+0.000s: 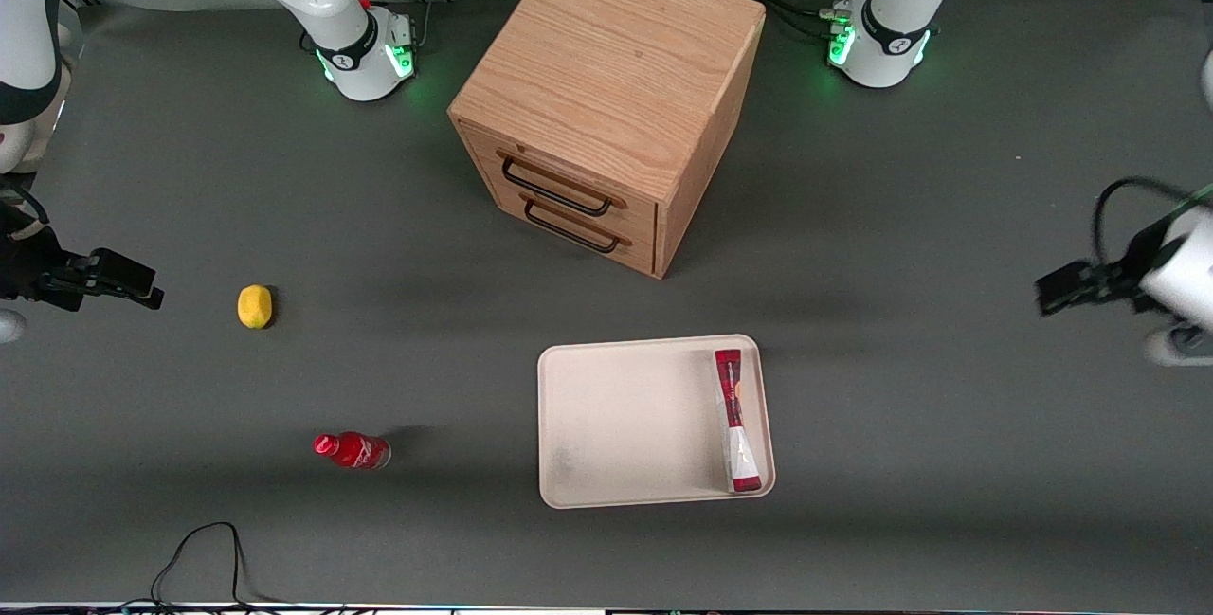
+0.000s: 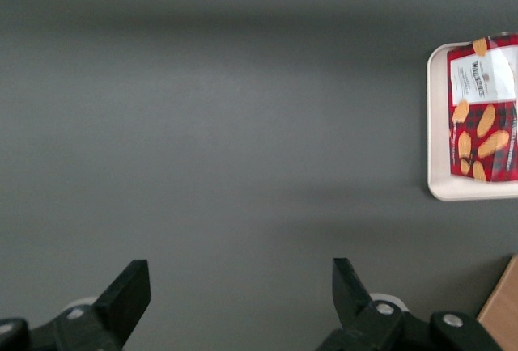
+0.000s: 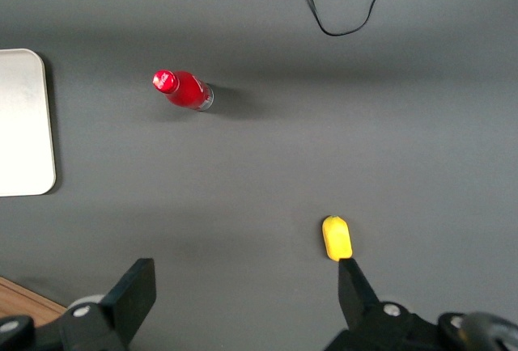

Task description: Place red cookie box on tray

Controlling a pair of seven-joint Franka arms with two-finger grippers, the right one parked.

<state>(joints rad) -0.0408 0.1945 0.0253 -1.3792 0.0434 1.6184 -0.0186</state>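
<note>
The red cookie box (image 1: 735,421) stands on its long narrow side in the tray (image 1: 616,425), along the rim toward the working arm's end. It looks light, stiff and crushable, best pinched across its narrow width. The claw (image 2: 241,294) hangs wide and empty over bare worktop (image 2: 227,124).

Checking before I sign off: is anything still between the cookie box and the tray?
Nothing visible. The cookie box already stands in the tray, along its edge toward the working arm. The gripper is open, apart from both, over bare table.
</note>
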